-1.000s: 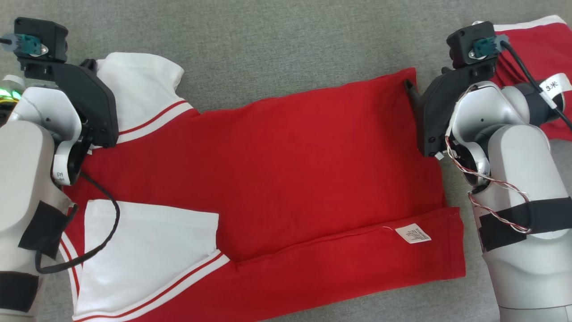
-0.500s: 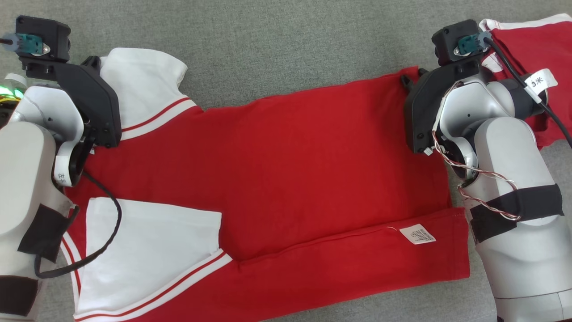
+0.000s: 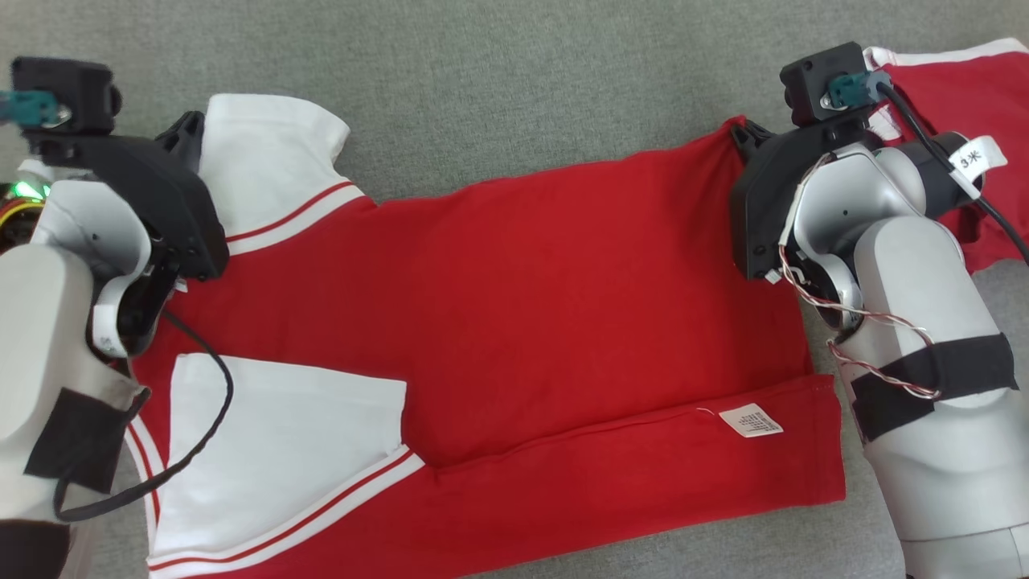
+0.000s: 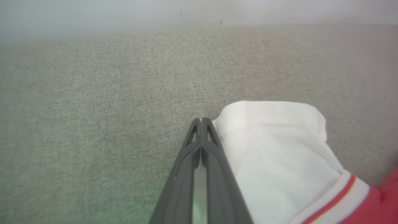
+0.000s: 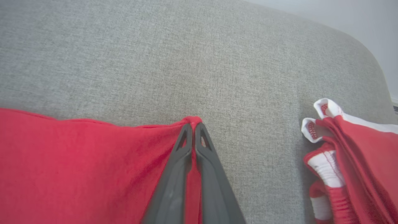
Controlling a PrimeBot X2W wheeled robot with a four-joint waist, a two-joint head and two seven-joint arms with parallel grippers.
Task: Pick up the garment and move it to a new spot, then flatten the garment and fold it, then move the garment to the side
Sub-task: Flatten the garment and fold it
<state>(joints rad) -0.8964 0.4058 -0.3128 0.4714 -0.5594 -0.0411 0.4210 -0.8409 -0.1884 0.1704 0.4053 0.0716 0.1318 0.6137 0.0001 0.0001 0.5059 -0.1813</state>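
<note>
While the garment lay spread across mid-frame, the right gripper pinched its red upper-right corner and the left gripper pinched its white sleeve. Mid-fold, apparently; next, both should lift together.

You see a grey fabric surface. A red shirt with white sleeves lies spread across it. A second garment, red and white, lies bunched near the far right edge, apart from the shirt.
</note>
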